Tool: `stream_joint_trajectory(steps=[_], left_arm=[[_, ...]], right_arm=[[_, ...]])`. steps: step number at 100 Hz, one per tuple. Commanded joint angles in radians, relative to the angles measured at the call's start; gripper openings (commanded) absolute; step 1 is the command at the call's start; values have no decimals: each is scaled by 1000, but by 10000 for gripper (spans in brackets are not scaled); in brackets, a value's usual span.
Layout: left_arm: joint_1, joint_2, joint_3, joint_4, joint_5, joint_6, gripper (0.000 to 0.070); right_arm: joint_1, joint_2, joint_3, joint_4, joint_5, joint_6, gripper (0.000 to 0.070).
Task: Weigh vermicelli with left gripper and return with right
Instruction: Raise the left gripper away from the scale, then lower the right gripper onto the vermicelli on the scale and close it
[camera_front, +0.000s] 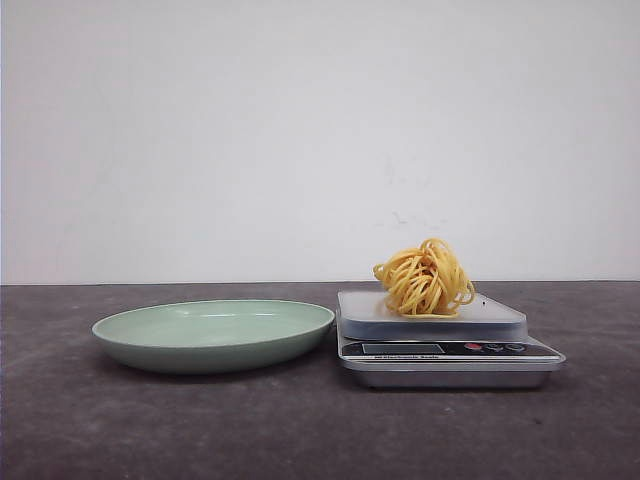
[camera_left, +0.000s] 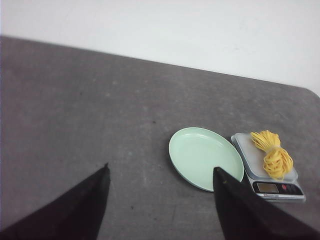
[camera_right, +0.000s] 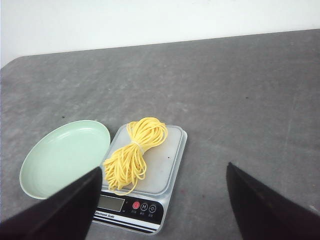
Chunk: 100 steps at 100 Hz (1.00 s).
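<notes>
The vermicelli (camera_front: 425, 279), a yellow bundle of thin strands, lies on the weighing plate of a small grey scale (camera_front: 440, 345). Both wrist views show the vermicelli (camera_left: 272, 154) (camera_right: 134, 152) resting there untouched. To the left of the scale stands an empty pale green plate (camera_front: 213, 334) (camera_left: 205, 157) (camera_right: 62, 156). My left gripper (camera_left: 161, 172) is open, high above the dark table and well back from the plate. Open too, my right gripper (camera_right: 164, 170) hovers well back from the scale (camera_right: 145, 180) with nothing between its fingers. Neither gripper shows in the front view.
The dark grey tabletop (camera_front: 120, 430) runs to a white wall behind. The scale's display and buttons (camera_right: 135, 205) face the robot. The table's far edge (camera_left: 150, 62) shows in the wrist views.
</notes>
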Motion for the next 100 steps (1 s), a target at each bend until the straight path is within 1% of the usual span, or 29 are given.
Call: stream_joint_trajectory(steps=[1,7,14,28,36,46,60,67,73,87,92,100], left_arm=[[14,-58,-38,19,5,-76,382],[35,-114,-99,24,15,-95,382],[61,-172,-170,27,47,-97,382],[127,-245,-286,28,174,-97,382],[168,-245,-314,24,210,-53,382],[204,-243,-338,82,246,-23,382],[211,-242,-343,140,248,6,382],[211,-242,-343,138,246,19,382],[211,-242,-343,128,243,27,382],[211,-242,-343,124,244,26,382],[211,-242,-343,124,244,26,382],[211,-242,-343,122,244,26,382]], right_arm=[[3,4,14,11,-4,-5,481],[9,5,14,13,-4,-5,481],[19,15,14,26,-4,-5,481],[54,61,14,48,-4,0,481],[88,110,24,54,-3,5,481],[146,193,59,62,21,23,482],[235,363,147,63,84,49,482],[283,466,204,58,98,53,481],[324,556,257,46,130,76,481],[404,756,365,40,191,83,481],[423,820,396,39,200,85,482],[436,914,436,33,199,113,482]])
